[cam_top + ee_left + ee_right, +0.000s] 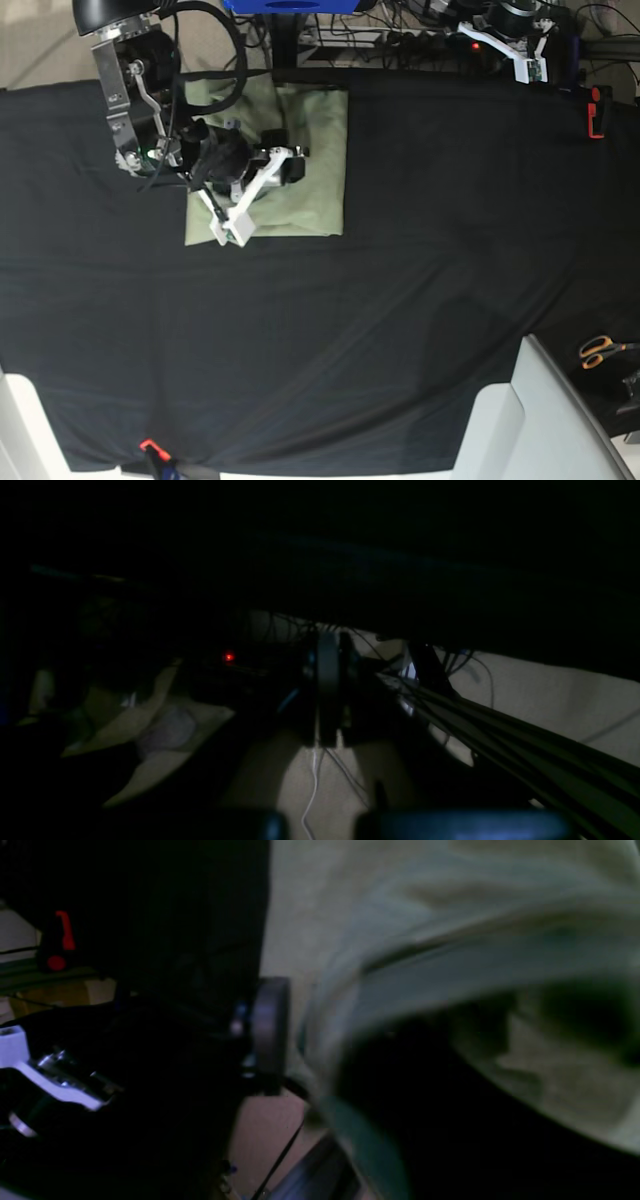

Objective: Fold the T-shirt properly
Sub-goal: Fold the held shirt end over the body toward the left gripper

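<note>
The T-shirt [310, 160], pale sage green, is seen partly folded into a rectangle on the black cloth [400, 300] of the desk, towards its far left in the base view. The right gripper [285, 165] is held over it; it is partly open. The left gripper [520, 25], pressed together, is parked at the far edge

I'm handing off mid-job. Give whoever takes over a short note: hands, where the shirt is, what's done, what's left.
Left hand: shut, empty, parked at the far edge off the black table cloth.
Right hand: over the T-shirt, partly open.
T-shirt: lies as a compact rectangle at the cloth's far side, under the right arm.
Done: it looks partly folded.
Left: probably to finish the fold, check the edges are square and clear the right arm.
</note>
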You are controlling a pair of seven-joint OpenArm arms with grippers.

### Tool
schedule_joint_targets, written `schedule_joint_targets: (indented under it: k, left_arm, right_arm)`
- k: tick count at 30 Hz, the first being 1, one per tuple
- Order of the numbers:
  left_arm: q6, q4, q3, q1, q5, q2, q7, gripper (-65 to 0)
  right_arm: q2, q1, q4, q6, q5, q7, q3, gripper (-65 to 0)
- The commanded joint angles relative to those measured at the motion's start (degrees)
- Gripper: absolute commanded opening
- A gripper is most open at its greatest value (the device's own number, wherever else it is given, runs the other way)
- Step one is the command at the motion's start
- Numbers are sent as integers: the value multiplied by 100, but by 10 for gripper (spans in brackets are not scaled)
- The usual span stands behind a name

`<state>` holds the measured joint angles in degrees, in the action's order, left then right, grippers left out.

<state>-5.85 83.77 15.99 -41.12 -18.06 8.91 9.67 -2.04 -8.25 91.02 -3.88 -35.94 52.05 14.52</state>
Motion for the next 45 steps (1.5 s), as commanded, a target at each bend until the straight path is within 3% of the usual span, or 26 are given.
schedule_joint_targets:
  k: [1,8,11,16,19,24,26,30,35,39,45]
  left_arm:
    - [9,76,32,-77,0,46,-92,-650]
    - [9,76,32,-77,0,46,-92,-650]
    - [9,76,32,-77,0,46,-92,-650]
    - [9,76,32,-77,0,46,-92,-650]
    - [9,76,41,-77,0,46,-92,-650]
    - [9,76,41,-77,0,46,-92,-650]
    - [9,76,41,-77,-9,46,-92,-650]
    - [9,129,32,-77,-9,46,-92,-650]
    - [-9,401,-30,-77,-62,2,-92,-650]
    - [-9,779,-337,-85,-62,-42,-92,-650]
    - [-9,1105,-891,-24,-18,-25,-84,-650]
  right_arm:
    - [-2,126,89,-47,-102,-76,-6,-396]
    - [156,311,89,-56,-102,-23,38,-396]
    - [174,478,89,-56,-102,30,389,-396]
    - [279,794,89,-12,-111,522,864,-396]
    - [446,900,80,-12,-102,795,855,-396]
    - [455,1146,133,-47,-102,1217,855,-401]
    - [341,1172,274,-12,-85,1296,847,-422]
    - [-213,838,616,-12,-102,1393,495,-471]
    - [-723,65,704,-65,-102,900,-103,-650]
    - [-960,-419,669,-65,-102,65,-402,-648]
    - [-960,-700,608,-65,-67,-84,-437,-648]
